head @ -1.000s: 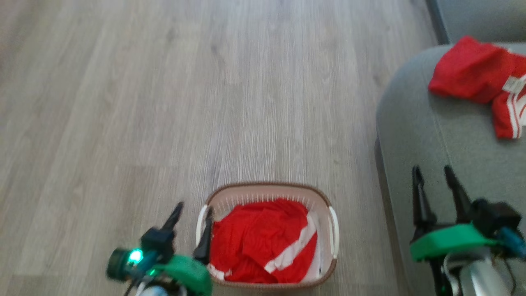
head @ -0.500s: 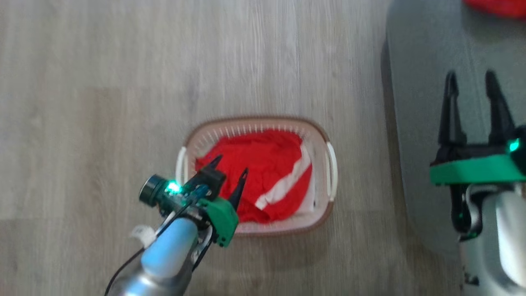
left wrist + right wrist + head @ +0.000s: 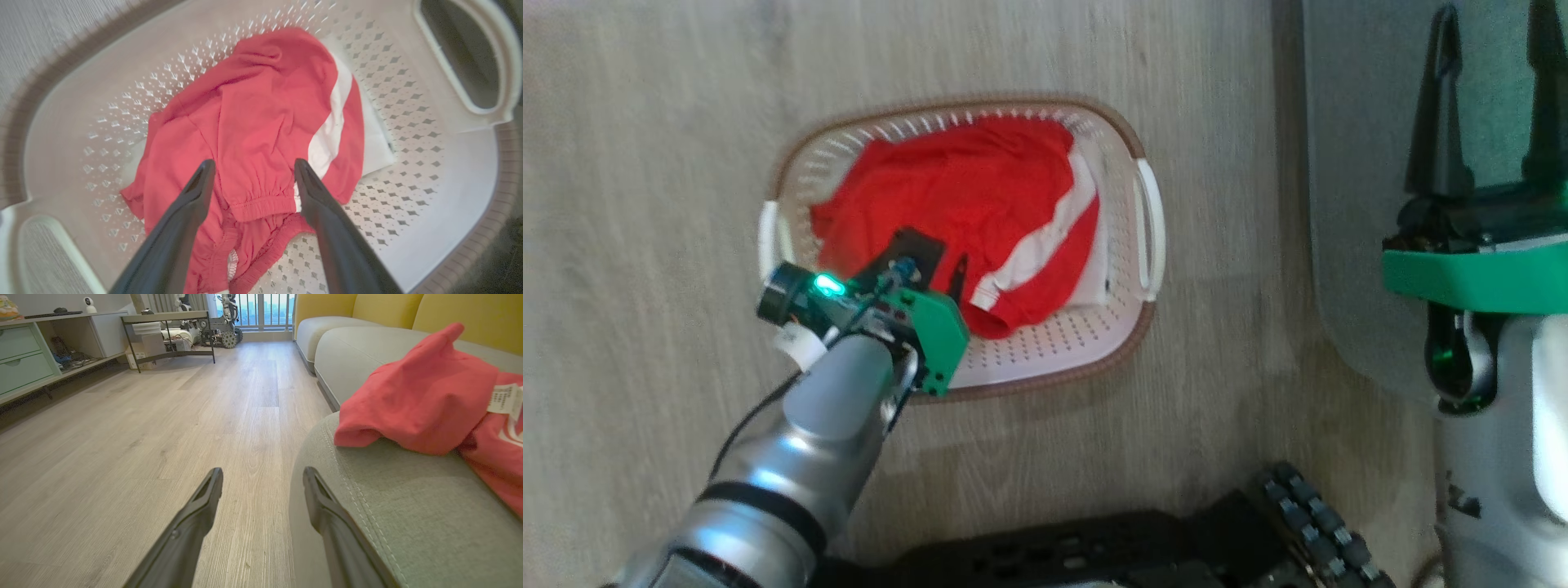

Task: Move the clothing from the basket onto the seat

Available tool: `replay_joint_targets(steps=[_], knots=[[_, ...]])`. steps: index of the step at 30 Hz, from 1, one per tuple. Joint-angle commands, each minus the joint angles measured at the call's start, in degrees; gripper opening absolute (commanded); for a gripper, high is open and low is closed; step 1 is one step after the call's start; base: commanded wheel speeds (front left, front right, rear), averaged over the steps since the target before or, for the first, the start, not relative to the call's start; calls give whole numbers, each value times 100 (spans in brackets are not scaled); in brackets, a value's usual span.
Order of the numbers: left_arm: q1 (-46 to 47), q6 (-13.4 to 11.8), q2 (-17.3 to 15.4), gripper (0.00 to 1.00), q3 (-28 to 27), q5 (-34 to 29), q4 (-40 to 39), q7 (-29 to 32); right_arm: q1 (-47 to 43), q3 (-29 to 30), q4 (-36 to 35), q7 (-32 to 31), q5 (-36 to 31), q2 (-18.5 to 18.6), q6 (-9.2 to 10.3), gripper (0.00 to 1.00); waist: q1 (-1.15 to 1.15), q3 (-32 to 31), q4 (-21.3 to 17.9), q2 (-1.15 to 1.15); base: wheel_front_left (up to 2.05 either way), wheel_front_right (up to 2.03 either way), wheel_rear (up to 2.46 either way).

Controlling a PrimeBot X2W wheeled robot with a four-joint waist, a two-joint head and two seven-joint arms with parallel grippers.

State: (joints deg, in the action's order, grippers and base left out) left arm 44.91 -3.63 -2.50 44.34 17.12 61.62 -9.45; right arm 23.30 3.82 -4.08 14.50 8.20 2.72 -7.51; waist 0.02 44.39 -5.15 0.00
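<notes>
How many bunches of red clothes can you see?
2: one bunch lies in the basket, a second bunch on the grey-green sofa. Each bunch may hide more pieces inside.

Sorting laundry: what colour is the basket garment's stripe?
White stripe on red garment; clearest in left wrist view.

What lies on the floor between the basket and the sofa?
Nothing. In the head view, the strip of wooden floor between the basket and the sofa is bare.
</notes>
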Motion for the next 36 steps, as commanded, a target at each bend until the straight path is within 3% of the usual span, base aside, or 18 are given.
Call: replay_joint_targets(steps=[1,11,15,17,18,20,21,30,36], knots=[[-9,-54,-38,100,-58,39,17,4,-43,-140,-264,50,8,16,2,100,-2,449,-291,0,0,0,0],[705,-693,-43,100,-133,209,959,-100,48,-334,-1005,50,38,16,2,100,-2,1010,-543,0,0,0,0],[815,-901,-82,100,-144,217,1083,-106,37,-394,-1124,50,94,16,2,100,-2,1082,-607,0,0,0,0],[840,-890,-96,100,-145,241,1118,-69,34,-416,-1162,50,138,16,2,100,-2,1113,-641,0,0,0,0],[852,-874,-98,88,-145,254,1131,-51,34,-418,-1170,50,160,16,2,100,-2,1127,-655,0,0,0,0],[867,-859,-99,21,-127,262,1153,-27,34,-415,-1164,50,196,16,2,100,-2,1142,-685,0,0,0,0],[869,-835,-98,0,-117,268,1161,-13,37,-412,-1156,50,210,16,2,100,-2,1144,-697,0,0,0,0],[747,-705,-92,0,-116,389,1192,-222,68,-346,-991,50,275,16,2,100,-2,892,-685,0,0,0,0],[564,-439,-58,0,-341,727,844,-507,22,-341,-699,50,229,16,2,100,-2,319,-531,0,0,0,0]])
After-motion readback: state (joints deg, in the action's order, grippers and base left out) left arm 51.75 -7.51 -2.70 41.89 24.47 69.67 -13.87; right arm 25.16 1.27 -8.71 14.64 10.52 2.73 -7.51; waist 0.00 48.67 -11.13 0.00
